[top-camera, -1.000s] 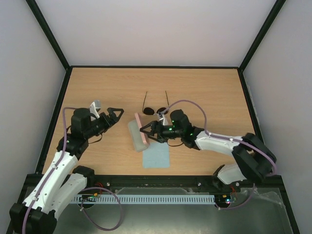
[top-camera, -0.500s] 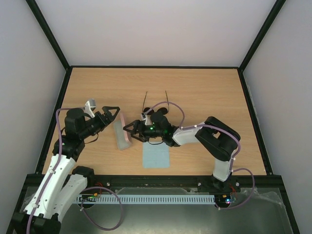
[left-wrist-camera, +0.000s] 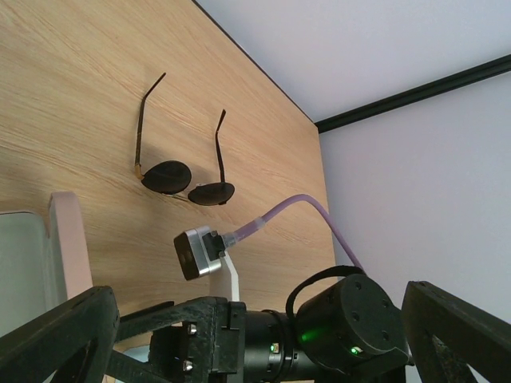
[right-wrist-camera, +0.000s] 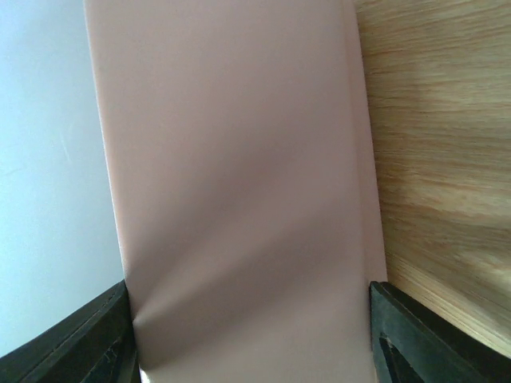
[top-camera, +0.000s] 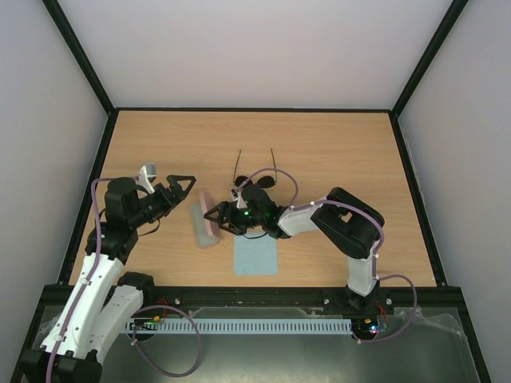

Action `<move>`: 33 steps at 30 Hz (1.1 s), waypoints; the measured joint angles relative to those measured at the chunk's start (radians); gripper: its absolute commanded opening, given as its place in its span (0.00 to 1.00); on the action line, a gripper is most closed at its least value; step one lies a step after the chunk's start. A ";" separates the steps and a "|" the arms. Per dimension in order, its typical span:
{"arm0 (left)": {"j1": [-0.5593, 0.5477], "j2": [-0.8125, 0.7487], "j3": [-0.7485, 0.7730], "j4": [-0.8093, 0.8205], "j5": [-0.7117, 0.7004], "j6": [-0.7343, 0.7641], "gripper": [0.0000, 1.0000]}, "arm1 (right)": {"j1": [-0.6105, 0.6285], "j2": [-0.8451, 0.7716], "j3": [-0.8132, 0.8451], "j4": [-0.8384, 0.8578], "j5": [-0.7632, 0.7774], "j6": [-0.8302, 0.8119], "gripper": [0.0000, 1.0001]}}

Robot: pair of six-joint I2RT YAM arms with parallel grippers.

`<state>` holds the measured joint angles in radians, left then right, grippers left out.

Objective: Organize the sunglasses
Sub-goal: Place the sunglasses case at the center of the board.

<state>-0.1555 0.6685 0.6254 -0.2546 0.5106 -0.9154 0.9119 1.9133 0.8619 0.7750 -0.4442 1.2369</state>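
The sunglasses (top-camera: 237, 166) lie on the table behind my right wrist, which leaves most of the round dark lenses in view. In the left wrist view they (left-wrist-camera: 180, 175) show whole, temples unfolded. The pink case (top-camera: 207, 225) stands open on its side, left of centre. My right gripper (top-camera: 214, 215) holds it across its width. In the right wrist view the case (right-wrist-camera: 239, 159) fills the space between the fingers (right-wrist-camera: 96, 339) and touches both. My left gripper (top-camera: 182, 191) is open and empty, just left of the case (left-wrist-camera: 68, 247).
A light blue cloth (top-camera: 255, 256) lies flat near the front edge, below my right gripper. My right wrist (left-wrist-camera: 335, 335) and its purple cable sit directly in front of my left gripper (left-wrist-camera: 259, 299). Black frame rails border the table.
My right gripper moved left with the pink case, carrying it from beside the cloth toward my left gripper. My left gripper moved slightly left.
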 measured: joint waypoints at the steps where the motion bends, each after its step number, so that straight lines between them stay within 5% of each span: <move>1: 0.000 -0.002 0.000 -0.001 0.002 0.000 1.00 | 0.000 0.004 0.000 0.000 0.001 -0.004 0.71; 9: 0.005 -0.006 0.000 -0.007 0.007 0.010 1.00 | 0.000 0.000 0.005 -0.045 0.006 -0.059 0.83; 17: 0.006 -0.007 0.000 -0.007 0.010 0.011 1.00 | 0.000 -0.071 0.040 -0.241 0.035 -0.171 0.83; 33: 0.015 -0.010 0.000 -0.011 0.018 0.019 1.00 | -0.015 -0.065 0.378 -0.798 0.142 -0.509 0.77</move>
<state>-0.1402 0.6590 0.6254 -0.2653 0.5282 -0.8967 0.8967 1.8481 1.2400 -0.0235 -0.3019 0.7284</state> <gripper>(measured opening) 0.995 0.788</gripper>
